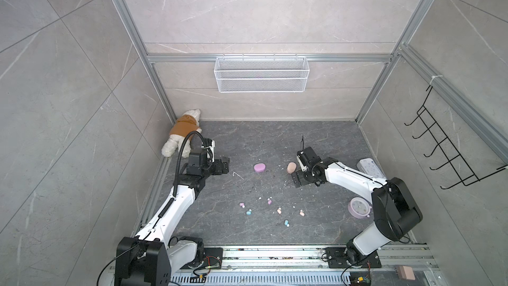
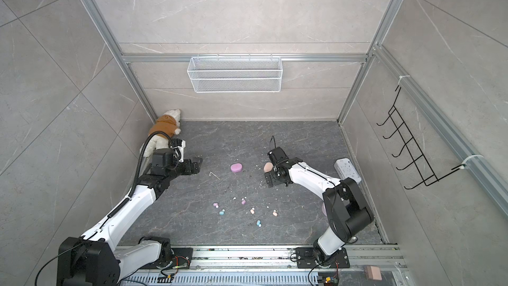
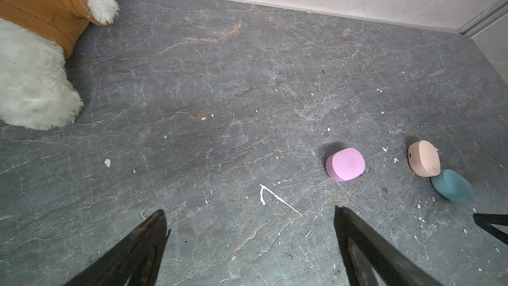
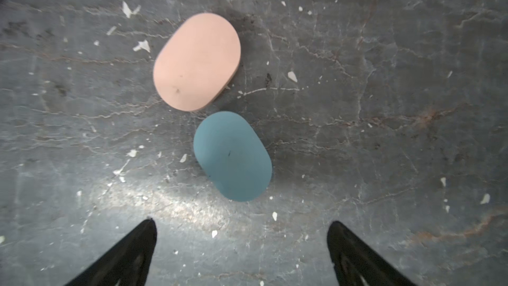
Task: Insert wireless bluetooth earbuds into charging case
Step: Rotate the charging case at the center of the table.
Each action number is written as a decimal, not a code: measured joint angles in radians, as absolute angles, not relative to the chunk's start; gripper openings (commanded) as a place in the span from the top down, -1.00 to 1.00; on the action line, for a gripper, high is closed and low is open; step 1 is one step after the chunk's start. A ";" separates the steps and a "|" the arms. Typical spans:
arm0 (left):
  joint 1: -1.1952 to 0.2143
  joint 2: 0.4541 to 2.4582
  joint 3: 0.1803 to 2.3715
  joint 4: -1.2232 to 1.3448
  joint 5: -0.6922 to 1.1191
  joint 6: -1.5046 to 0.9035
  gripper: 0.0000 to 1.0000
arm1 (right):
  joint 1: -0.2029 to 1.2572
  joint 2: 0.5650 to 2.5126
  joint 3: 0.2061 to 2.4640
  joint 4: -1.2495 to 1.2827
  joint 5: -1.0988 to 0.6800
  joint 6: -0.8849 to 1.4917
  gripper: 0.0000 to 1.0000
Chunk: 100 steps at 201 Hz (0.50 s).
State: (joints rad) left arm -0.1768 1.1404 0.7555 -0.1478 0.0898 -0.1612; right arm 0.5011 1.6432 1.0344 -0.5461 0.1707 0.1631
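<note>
Six pastel buds lie loose toward the front of the dark stone-look desk [image 1: 316, 138]: the lilac earbuds [image 1: 242, 204], the blue earbuds [image 1: 248, 212] and the peach earbuds [image 1: 279, 211], all well apart from the shut charging cases farther back. The right fingers [image 1: 297, 179] hang spread and empty above the blue case [image 4: 232, 156], which sits just beside the peach case [image 4: 196, 61]. The left fingers [image 1: 226, 164], likewise spread and holding nothing, point toward the lilac case [image 1: 259, 167]. No bud is yet in a case. The buds look feather-light, hard and slick, and rounded enough to roll or squirt out of a pinch. A low, gentle grip across the broad body seems the safest hold. The cases appear stiff and smooth-shelled. Each lid would likely need opening while the base is steadied.
</note>
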 measured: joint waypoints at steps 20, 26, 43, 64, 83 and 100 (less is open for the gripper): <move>-0.183 1.143 0.756 -0.148 0.089 -0.164 -0.95 | 0.501 1.679 1.058 -0.559 0.200 0.161 -1.00; -0.185 1.143 0.756 -0.148 0.089 -0.165 -0.95 | 0.501 1.687 1.063 -0.562 0.207 0.160 -1.00; -0.188 1.143 0.756 -0.147 0.089 -0.166 -0.95 | 0.501 1.710 1.082 -0.566 0.226 0.153 -1.00; -0.193 1.143 0.755 -0.139 0.089 -0.168 -0.95 | 0.499 1.744 1.100 -0.566 0.242 0.136 -1.00; -0.198 1.143 0.755 -0.130 0.089 -0.168 -0.97 | 0.490 1.766 1.104 -0.570 0.252 0.126 -1.00; -0.201 1.143 0.755 -0.127 0.089 -0.168 -1.00 | 0.465 1.768 1.104 -0.578 0.257 0.114 -1.00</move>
